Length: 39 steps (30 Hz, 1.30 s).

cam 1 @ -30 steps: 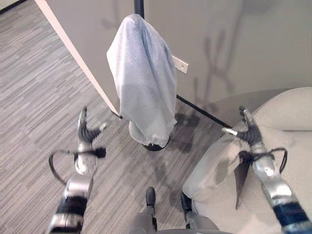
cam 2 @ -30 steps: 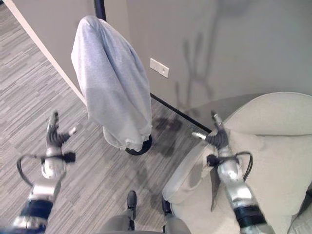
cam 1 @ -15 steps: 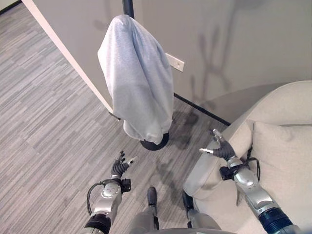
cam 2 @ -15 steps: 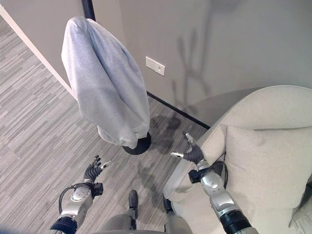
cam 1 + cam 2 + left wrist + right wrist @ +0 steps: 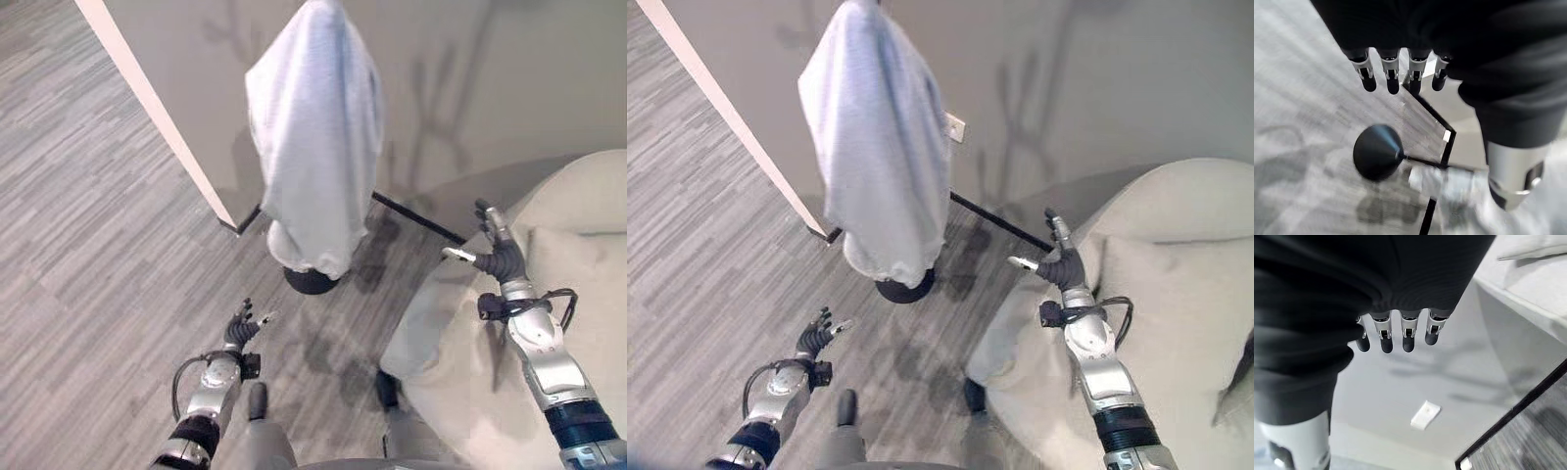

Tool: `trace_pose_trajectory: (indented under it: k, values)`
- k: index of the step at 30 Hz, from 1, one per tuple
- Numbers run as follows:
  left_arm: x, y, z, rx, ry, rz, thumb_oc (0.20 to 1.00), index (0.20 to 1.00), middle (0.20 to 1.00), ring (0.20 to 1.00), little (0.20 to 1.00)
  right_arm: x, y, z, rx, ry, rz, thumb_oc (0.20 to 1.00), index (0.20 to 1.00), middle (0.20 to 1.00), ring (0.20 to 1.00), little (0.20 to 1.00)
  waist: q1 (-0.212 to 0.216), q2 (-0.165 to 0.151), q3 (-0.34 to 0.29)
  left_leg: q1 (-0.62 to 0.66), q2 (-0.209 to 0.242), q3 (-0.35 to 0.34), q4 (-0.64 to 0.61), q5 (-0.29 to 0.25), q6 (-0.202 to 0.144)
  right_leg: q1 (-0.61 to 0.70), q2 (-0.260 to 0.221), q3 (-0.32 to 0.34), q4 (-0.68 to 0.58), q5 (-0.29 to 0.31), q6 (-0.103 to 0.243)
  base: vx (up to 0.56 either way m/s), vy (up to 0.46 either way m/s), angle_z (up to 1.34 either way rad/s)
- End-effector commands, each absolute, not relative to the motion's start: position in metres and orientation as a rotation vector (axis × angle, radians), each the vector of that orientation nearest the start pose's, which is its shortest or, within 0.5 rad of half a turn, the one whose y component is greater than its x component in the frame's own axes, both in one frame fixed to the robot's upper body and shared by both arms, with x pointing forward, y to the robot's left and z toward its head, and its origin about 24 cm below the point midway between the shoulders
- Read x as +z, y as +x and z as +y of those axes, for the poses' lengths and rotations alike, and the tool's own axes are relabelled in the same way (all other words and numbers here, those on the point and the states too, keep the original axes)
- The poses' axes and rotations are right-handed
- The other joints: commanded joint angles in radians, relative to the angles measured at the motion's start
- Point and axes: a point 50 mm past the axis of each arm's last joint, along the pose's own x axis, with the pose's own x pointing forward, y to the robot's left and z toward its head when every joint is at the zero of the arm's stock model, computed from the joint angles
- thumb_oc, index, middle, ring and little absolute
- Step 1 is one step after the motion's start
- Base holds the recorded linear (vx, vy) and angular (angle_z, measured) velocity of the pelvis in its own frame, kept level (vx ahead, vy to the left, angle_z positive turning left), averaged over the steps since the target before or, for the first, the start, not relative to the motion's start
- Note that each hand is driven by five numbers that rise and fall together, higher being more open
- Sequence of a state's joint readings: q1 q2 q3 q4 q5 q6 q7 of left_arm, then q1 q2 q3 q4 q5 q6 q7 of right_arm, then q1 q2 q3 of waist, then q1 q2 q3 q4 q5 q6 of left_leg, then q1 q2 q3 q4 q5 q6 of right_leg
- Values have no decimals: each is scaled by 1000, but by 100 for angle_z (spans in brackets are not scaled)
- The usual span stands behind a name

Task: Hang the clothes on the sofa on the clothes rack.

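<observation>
A light grey garment (image 5: 315, 137) hangs draped over the clothes rack, covering its pole down to the round black base (image 5: 311, 281) on the floor by the wall. My left hand (image 5: 237, 333) is low over the carpet in front of the base, open and empty; its wrist view shows the rack's base (image 5: 1377, 152). My right hand (image 5: 498, 257) is raised over the arm of the beige sofa (image 5: 568, 225), open with its fingers straight and nothing in it. Both hands are apart from the garment.
A grey wall with a white outlet plate (image 5: 956, 126) stands behind the rack. A pale door frame edge (image 5: 157, 117) runs diagonally at the left. Striped grey carpet (image 5: 88, 255) spreads to the left. A cushion (image 5: 1176, 294) lies on the sofa.
The camera has shifted, so the rack and sofa sit differently in view. My right hand has risen higher beside the sofa arm. The left hand has moved lower and stays open.
</observation>
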<state>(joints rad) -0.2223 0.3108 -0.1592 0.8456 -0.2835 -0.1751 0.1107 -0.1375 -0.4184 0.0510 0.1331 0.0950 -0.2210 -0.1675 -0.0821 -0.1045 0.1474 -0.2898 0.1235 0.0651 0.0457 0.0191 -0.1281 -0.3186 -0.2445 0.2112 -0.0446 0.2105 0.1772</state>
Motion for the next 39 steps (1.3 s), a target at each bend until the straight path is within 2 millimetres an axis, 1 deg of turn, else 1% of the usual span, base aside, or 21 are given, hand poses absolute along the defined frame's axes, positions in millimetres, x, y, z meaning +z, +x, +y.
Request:
trace_pose_trajectory:
  k: [1,2,5,7,8,10,11,12,13,14,15,16,19,22,25,28,29,30,35,37,39]
  values:
    - [-44,254,245,110,264,372,1000,1000,1000,1000,1000,106,273,-232,-155,-354,-344,1000,1000,1000,1000,1000,4,36,-57,87,6,62,-124,-8,10,37,16,-57,11,82,61,-81,507,-62]
    - [-44,254,245,111,264,371,1000,1000,1000,1000,1000,106,273,-231,-155,-353,-344,1000,1000,1000,1000,1000,3,35,-59,84,5,62,-125,-4,11,33,14,-56,12,84,62,-104,418,-49]
    - [-45,252,252,106,328,392,1000,1000,1000,1000,1000,98,268,-234,-152,-367,-312,1000,1000,1000,1000,1000,16,26,-75,66,-22,97,-133,3,22,98,43,-114,75,14,48,-114,248,-11]
    - [-49,248,256,107,349,419,1000,1000,1000,1000,1000,87,262,-235,-142,-378,-269,1000,1000,1000,1000,1000,25,16,-92,74,-36,121,-133,-10,28,138,74,-127,100,-29,44,-55,177,-24]
    - [-49,248,256,107,349,418,1000,1000,1000,1000,1000,87,262,-235,-142,-377,-270,1000,1000,1000,1000,1000,26,16,-94,70,-36,122,-133,-6,29,135,74,-125,99,-26,45,-23,167,-42]
    - [-58,239,254,92,360,460,1000,1000,1000,1000,1000,69,253,-241,-130,-402,-184,1000,1000,1000,1000,1000,30,17,-110,86,-62,140,-133,-13,42,156,125,-92,94,-60,40,-1,186,-39]
    - [-58,238,254,92,360,461,1000,1000,1000,1000,1000,68,253,-241,-129,-403,-183,1000,1000,1000,1000,1000,31,17,-110,87,-62,141,-133,-14,42,156,125,-91,95,-61,40,49,197,-27]
    - [-64,233,252,70,371,487,1000,1000,1000,1000,1000,52,249,-239,-106,-395,-116,1000,1000,1000,1000,1000,24,28,-103,104,-73,148,-133,-19,50,153,169,-56,71,-119,28,28,105,-14]
    - [-64,234,252,71,370,487,1000,1000,1000,1000,1000,52,249,-239,-106,-395,-116,1000,1000,1000,1000,1000,25,28,-103,102,-72,150,-133,-17,50,150,170,-54,72,-117,27,29,159,-9]
    - [-68,230,252,51,379,506,1000,1000,1000,1000,1000,42,245,-238,-84,-395,-70,1000,1000,1000,1000,1000,20,36,-93,109,-78,151,-133,-21,54,116,204,-38,81,-135,17,0,104,-5]
    - [-73,227,252,40,402,534,1000,1000,1000,1000,1000,20,240,-233,-48,-380,22,1000,1000,1000,1000,1000,14,43,-74,122,-89,150,-133,-27,61,108,228,-32,69,-147,15,0,103,4]
    - [-73,227,252,41,403,533,1000,1000,1000,1000,1000,20,241,-233,-47,-379,20,1000,1000,1000,1000,1000,13,42,-74,118,-89,150,-133,-24,61,105,228,-32,68,-144,14,-7,77,11]
    - [-84,219,250,33,428,588,1000,1000,1000,1000,1000,-22,226,-226,-26,-351,203,1000,1000,1000,1000,1000,0,48,-55,137,-103,160,-133,-26,66,95,249,-24,42,-128,12,-1,29,7]
    - [-91,213,247,36,422,627,1000,1000,1000,1000,1000,-61,209,-222,-43,-299,387,1000,1000,1000,1000,1000,-5,49,-42,143,-108,171,-133,-24,71,90,256,-18,38,-119,12,11,-13,-12]
    - [-98,208,241,5,432,657,1000,1000,1000,1000,1000,-97,182,-225,-79,-260,590,1000,1000,1000,1000,1000,-8,49,-37,154,-109,183,-133,-24,75,98,256,-13,28,-116,8,15,-34,-9]
    - [-103,205,234,-26,430,679,1000,1000,1000,1000,1000,-120,156,-227,-113,-215,741,1000,1000,1000,1000,1000,-14,54,-43,167,-108,195,-133,-26,79,105,260,-8,24,-122,3,48,-35,-16]
    - [-105,204,228,-47,420,688,1000,1000,1000,1000,1000,-132,140,-228,-130,-193,828,1000,1000,1000,1000,1000,-17,59,-49,178,-108,199,-133,-29,81,115,263,-3,21,-127,-3,41,-32,-28]
    - [-105,204,228,-47,420,688,1000,1000,1000,1000,1000,-132,140,-228,-130,-193,828,1000,1000,1000,1000,1000,-16,59,-48,179,-107,200,-133,-29,81,115,263,-2,21,-127,-3,51,-32,-23]
    - [-112,202,208,-121,394,709,1000,1000,1000,1000,1000,-151,110,-229,-170,-171,1010,1000,1000,1000,1000,1000,-22,84,-67,215,-106,206,-133,-35,82,145,273,1,21,-150,-22,69,-14,-4]
    - [-114,200,203,-138,376,717,1000,1000,1000,1000,1000,-153,108,-230,-175,-172,1032,1000,1000,1000,1000,1000,-21,91,-73,228,-104,208,-133,-37,81,157,275,0,19,-155,-27,74,-21,-2]
    - [-117,195,201,-153,375,736,1000,1000,1000,1000,1000,-151,112,-232,-178,-173,1025,1000,1000,1000,1000,1000,-18,100,-80,243,-103,206,-133,-39,79,173,276,-6,16,-163,-34,75,-32,-1]
